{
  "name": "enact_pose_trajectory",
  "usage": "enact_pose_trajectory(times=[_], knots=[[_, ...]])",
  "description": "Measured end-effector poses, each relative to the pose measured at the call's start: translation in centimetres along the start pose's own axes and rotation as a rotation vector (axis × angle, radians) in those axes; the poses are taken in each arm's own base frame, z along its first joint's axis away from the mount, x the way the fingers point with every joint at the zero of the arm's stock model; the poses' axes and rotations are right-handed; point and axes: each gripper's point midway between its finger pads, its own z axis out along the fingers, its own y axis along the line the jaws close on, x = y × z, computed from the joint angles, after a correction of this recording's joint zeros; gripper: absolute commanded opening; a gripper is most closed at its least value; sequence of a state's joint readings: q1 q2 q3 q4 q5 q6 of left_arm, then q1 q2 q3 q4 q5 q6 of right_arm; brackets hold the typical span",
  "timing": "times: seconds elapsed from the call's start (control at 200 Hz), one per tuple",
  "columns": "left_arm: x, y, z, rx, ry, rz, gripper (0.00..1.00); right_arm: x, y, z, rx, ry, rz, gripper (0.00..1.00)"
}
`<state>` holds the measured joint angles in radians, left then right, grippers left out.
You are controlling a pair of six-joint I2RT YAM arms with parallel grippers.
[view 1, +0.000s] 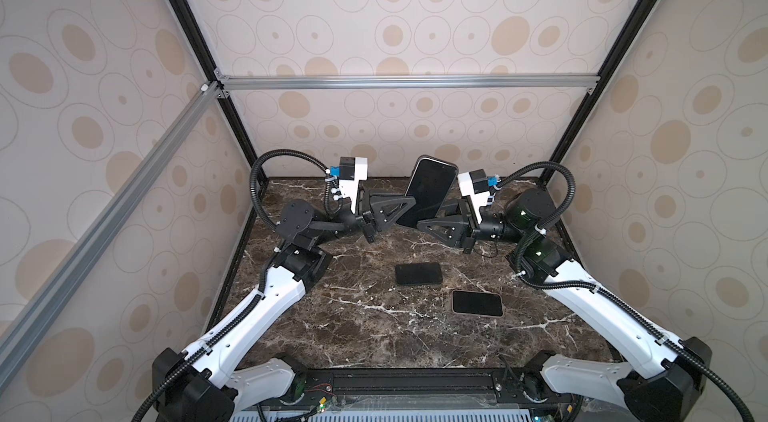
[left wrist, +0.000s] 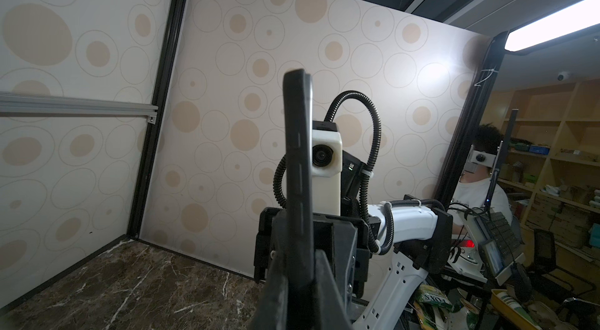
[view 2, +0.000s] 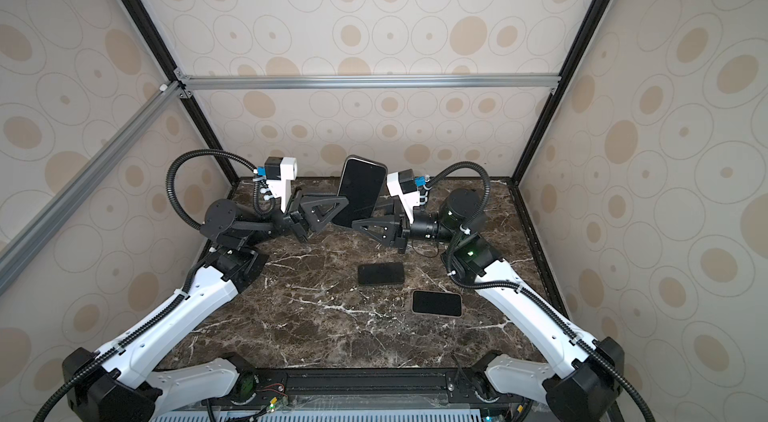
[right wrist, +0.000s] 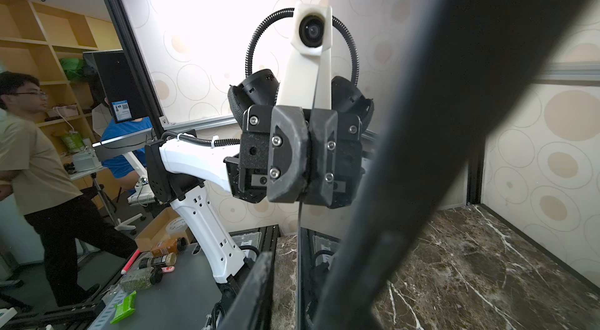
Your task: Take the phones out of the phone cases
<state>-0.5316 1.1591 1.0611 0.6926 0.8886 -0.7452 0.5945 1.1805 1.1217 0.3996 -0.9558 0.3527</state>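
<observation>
Left tool (view 1: 405,212) clamped on upright phone (view 1: 430,187), right tool (view 1: 430,217) opposite, grip unclear, both raised.

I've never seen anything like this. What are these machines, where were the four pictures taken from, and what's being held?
These are two robot arms, a left arm and a right arm, each ending in a pincer. Two pictures look down from overhead; the other two come from small cameras on the arms' wrists. Between the arms, a dark phone stands raised above the marble table. The left pincer is clamped on its edge; the right pincer sits at its lower corner, though whether it grips is unclear. On the table lie a black slab and a pale-rimmed slab, both phone-shaped.
</observation>
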Motion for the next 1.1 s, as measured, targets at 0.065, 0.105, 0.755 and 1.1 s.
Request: enact_pose_trajectory(times=[0.065,0.105,0.755,1.1], knots=[[-0.1,-0.1,0.0,0.003,-0.004,0.002,0.0,-0.1,0.0,0.1,-0.002,0.002,0.001,0.24],[-0.2,-0.2,0.0,0.005,-0.006,0.004,0.0,-0.2,0.0,0.1,-0.002,0.003,0.001,0.21],[-3.4,0.5,-1.6,-0.239,-0.039,0.318,0.4,1.7,-3.0,-2.0,0.317,0.091,-0.041,0.0],[-4.1,0.7,-1.3,-0.382,0.036,0.594,0.41,4.7,-4.1,-2.7,0.46,0.253,-0.095,0.0]])
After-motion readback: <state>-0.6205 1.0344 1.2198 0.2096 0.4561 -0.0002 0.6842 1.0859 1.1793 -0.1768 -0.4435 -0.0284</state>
